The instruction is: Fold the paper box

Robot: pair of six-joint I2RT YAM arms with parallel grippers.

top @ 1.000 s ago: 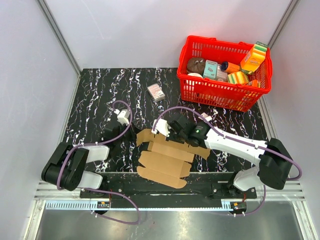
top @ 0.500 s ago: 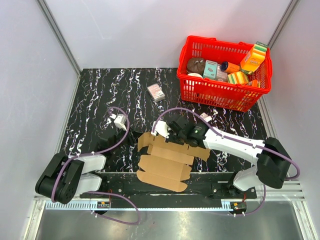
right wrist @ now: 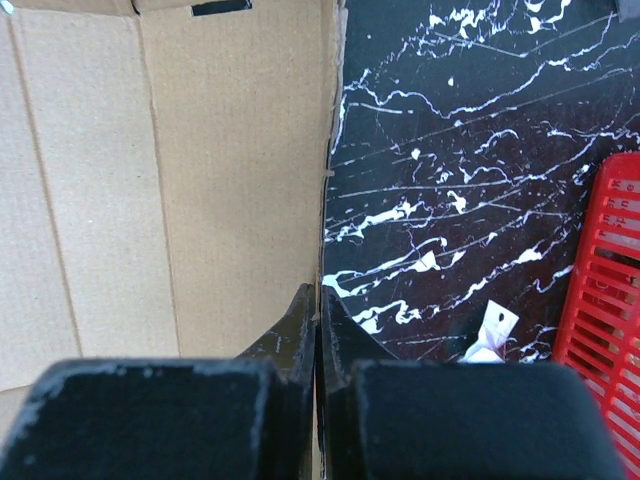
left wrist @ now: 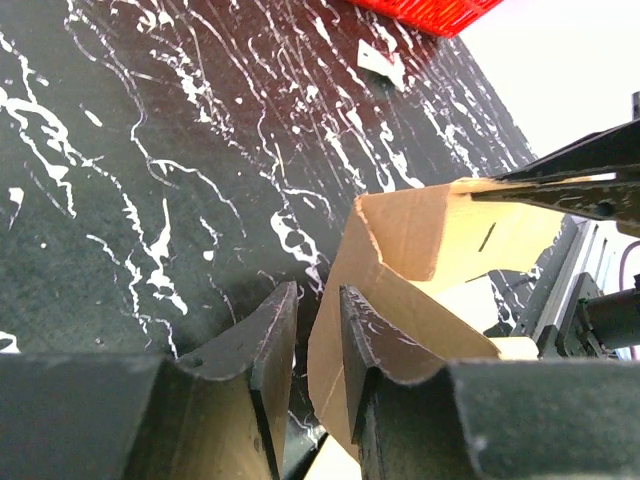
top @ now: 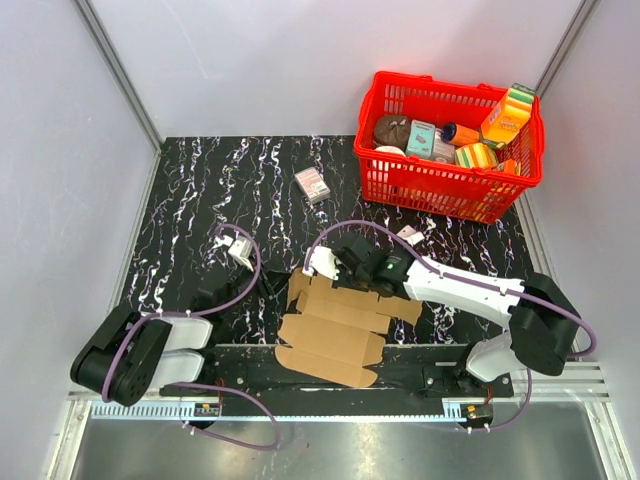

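Note:
The paper box (top: 335, 325) is a flat brown die-cut cardboard sheet at the near middle of the black marbled table. Its far left flap is lifted off the table. My right gripper (top: 332, 264) is shut on that flap's edge; in the right wrist view the cardboard (right wrist: 200, 170) runs into the closed jaws (right wrist: 320, 292). My left gripper (top: 268, 287) sits just left of the sheet. In the left wrist view its fingers (left wrist: 318, 295) stand slightly apart with table and part of the raised flap between them. The raised flap (left wrist: 420, 240) stands beside the right finger, and the right gripper's fingers (left wrist: 570, 185) pinch its top edge.
A red basket (top: 440, 205) of colourful grocery packs stands at the back right and also shows in the right wrist view (right wrist: 600, 300). A small white-and-pink carton (top: 312, 184) lies at the back middle. A white paper scrap (right wrist: 490, 335) lies near the basket. The table's front rail runs just below the sheet.
My left arm has shifted only slightly, its gripper still by the sheet's left edge. My right gripper has shifted slightly left with the flap, and the sheet has slid a little nearer.

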